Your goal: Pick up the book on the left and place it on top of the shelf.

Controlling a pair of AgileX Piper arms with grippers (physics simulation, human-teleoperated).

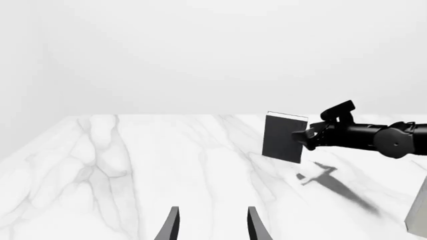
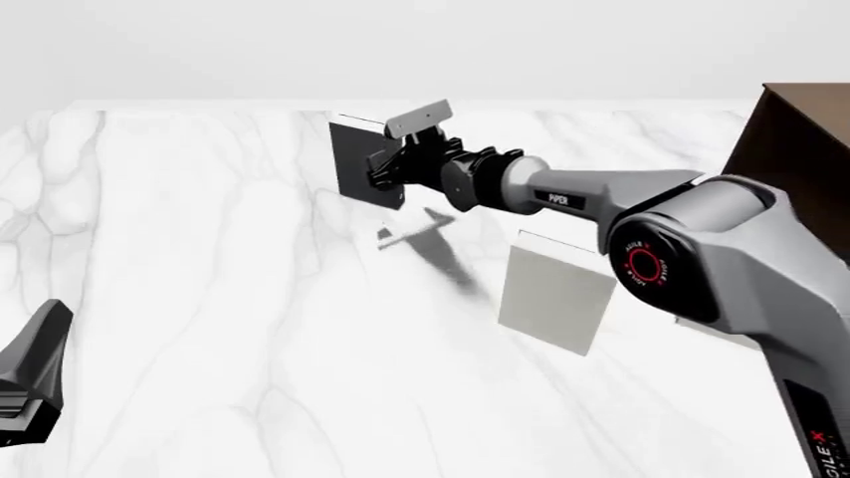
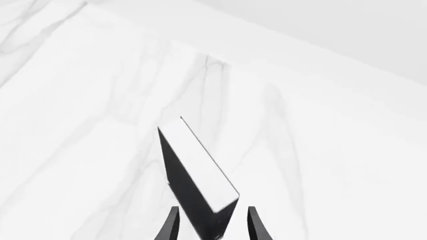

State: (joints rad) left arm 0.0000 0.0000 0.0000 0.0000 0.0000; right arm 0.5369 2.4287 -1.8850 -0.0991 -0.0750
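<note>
White marble table [image 2: 199, 249], plain pale wall [image 1: 213, 50] behind

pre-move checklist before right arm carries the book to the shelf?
1. Right gripper shut on the book: not yet, fingers still apart.
2. Book off the table: not yet, standing upright with the arm's shadow lying apart below.
3. Left gripper out of the path: ok, open, low at the near left.
4. Pale book under the arm: cannot tell the clearance.
5. Shelf top free: cannot tell, cut off at the front view's right edge.
</note>
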